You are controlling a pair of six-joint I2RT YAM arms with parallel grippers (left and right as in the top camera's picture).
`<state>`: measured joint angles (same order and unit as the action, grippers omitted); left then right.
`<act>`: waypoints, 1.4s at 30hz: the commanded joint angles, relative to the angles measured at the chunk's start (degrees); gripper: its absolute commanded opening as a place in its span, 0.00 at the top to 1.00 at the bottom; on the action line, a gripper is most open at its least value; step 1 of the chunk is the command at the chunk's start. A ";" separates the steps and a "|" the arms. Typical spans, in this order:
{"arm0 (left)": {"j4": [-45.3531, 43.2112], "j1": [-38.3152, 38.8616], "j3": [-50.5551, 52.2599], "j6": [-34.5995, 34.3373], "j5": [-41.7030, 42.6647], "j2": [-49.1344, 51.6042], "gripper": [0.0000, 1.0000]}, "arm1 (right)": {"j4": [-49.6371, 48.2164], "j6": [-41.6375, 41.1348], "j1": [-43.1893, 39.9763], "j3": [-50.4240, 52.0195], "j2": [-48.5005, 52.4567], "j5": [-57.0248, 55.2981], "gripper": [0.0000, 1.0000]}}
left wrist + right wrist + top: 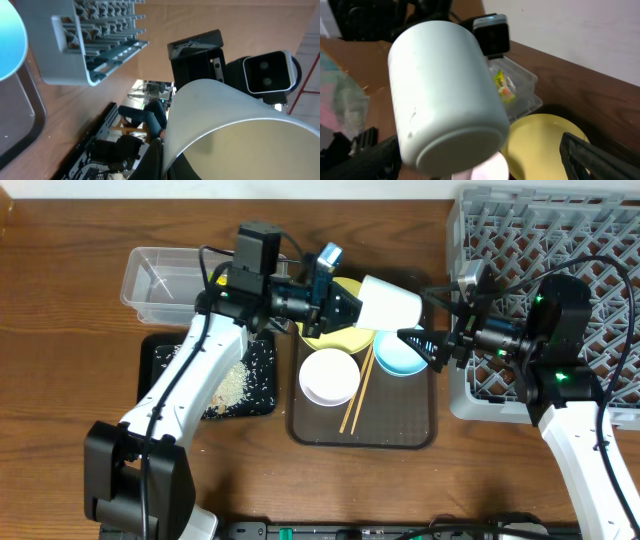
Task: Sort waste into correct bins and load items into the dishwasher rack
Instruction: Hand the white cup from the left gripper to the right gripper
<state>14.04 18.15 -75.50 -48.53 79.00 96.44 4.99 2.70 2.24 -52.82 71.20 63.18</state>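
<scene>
The left pincer (352, 305) is clenching the rim of the small white cylindrical cup (392, 304). It is holding the cup on its side in the air, base pointing toward the right pincer (425, 320). That one is standing released, its jaws spread wide on either side of the cup's base and apparently not touching it.

This is looking like a hand-over on the way to the large grey lattice plastic dishwasher rack (560, 220), lying just behind the right pincer. The next move is calling for the right jaws to close squarely on the cup's body before the left lets go. The wall is smooth and rounded, so a grip near the edge could slip.

Beneath both pincers, the dark brown serving tray (410, 430) is carrying the round yellow plate (335, 338), light blue bowl (400, 360), white bowl (328, 376) and thin wooden chopsticks (358, 392). Behind the left pincer, the crinkled green-and-yellow wrapper (502, 87) is lying in the clear plastic tub (150, 275). The whitish rice scraps (235, 385) are sitting in the shallow black tray (262, 370). Nothing is barring the way to the rack.
</scene>
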 commanded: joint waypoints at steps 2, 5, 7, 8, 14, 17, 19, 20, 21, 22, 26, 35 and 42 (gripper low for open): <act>-0.02 1.92 -0.11 -0.76 2.01 -0.35 0.94 | -0.83 -0.52 0.85 -0.68 0.20 4.83 0.06; -0.09 2.84 -0.11 -0.92 1.31 -0.35 0.94 | -1.40 -0.52 0.85 -0.68 0.20 5.70 0.10; -0.02 3.23 -0.11 -1.01 1.36 -0.35 0.94 | -1.38 -0.55 0.85 -0.68 0.20 5.73 0.13; -0.04 3.43 -0.11 -1.20 1.36 -0.35 0.94 | -1.38 -0.55 0.85 -0.68 0.20 5.73 0.15; -0.04 3.80 -0.11 -1.81 1.36 -0.35 0.94 | -1.40 -0.52 0.85 -0.68 0.20 5.92 0.28; -0.04 3.80 -0.11 -2.73 1.36 -0.35 0.94 | -1.40 -0.52 0.85 -0.68 0.20 5.95 0.33; -0.04 3.80 -0.11 -2.82 1.33 -0.35 0.94 | -1.40 -0.50 0.85 -0.68 0.20 5.95 0.41; -0.04 3.80 -0.11 -2.82 1.33 -0.35 0.94 | -1.40 -0.50 0.85 -0.68 0.20 5.95 0.44; -0.04 3.80 -0.11 -2.82 1.33 -0.35 0.94 | -1.40 -0.50 0.85 -0.68 0.20 5.92 0.45; -0.04 3.80 -0.11 -2.82 1.33 -0.35 0.94 | -1.40 -0.50 0.85 -0.68 0.20 5.92 0.45; -0.07 3.80 -0.11 -2.80 1.31 -0.33 0.91 | -1.38 -0.50 0.85 -0.68 0.20 5.92 0.49; 6.21 3.78 -0.11 13.62 -13.62 -0.57 0.65 | 3.63 -0.48 0.83 -0.68 0.20 -1.29 0.55; 23.47 1.97 -0.11 25.73 -50.69 -3.72 0.57 | 13.46 -0.48 -0.15 -0.72 -0.04 -15.87 0.63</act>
<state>35.29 21.37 -75.35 -31.03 47.99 95.85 17.28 2.13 2.72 -52.80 71.24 54.76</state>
